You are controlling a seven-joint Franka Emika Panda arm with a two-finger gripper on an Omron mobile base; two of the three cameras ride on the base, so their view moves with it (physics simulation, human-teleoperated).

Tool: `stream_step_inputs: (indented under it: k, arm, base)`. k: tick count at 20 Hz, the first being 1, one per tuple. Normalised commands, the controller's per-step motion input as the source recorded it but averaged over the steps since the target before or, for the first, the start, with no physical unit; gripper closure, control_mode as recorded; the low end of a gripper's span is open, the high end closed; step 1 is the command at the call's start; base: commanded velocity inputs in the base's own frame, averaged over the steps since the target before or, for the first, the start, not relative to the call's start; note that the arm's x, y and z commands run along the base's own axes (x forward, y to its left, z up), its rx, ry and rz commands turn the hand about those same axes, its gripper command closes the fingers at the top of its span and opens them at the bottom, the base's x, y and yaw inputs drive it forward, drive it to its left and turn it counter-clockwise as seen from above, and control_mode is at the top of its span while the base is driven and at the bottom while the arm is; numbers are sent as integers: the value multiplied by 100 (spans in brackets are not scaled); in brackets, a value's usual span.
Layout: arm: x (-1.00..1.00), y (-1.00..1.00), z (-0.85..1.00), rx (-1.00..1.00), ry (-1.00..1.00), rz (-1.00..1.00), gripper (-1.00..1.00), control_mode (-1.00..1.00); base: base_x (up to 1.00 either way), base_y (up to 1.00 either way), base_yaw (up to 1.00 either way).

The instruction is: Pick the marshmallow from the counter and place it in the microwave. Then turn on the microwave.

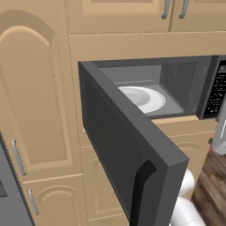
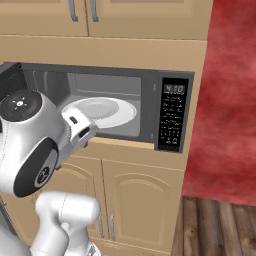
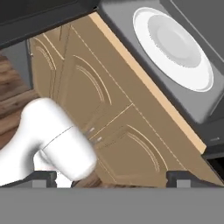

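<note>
Two fingers [image 3: 112,178] spread, hand before open microwave [image 2: 150,95], plate [image 3: 175,43] inside

White plate [image 1: 142,99] on microwave [image 1: 132,145] floor

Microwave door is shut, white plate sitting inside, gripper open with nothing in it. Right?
Not quite. The microwave door is swung wide open, as the left base view shows. The rest holds: the white plate sits inside, and the hand view shows the gripper open and holding nothing.
</note>
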Motion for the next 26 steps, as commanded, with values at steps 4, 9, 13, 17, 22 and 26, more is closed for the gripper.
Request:
stream_step_inputs:
  k: [4,9,13,17,22,26]
  arm:
    - [2,-1,-12,10,0,-25,-100,-100]
    - [7,-1,-1,10,0,-21,-100,-100]
    - [11,0,-1,8,0,-18,-100,-100]
    - [7,0,0,5,0,-17,-100,-100]
    - [9,0,0,1,0,-15,-100,-100]
    - [11,0,0,0,0,-12,-100,-100]
  base:
    - [0,0,0]
    - [0,0,0]
    - [0,0,0]
    - [0,0,0]
    - [0,0,0]
    - [0,0,0]
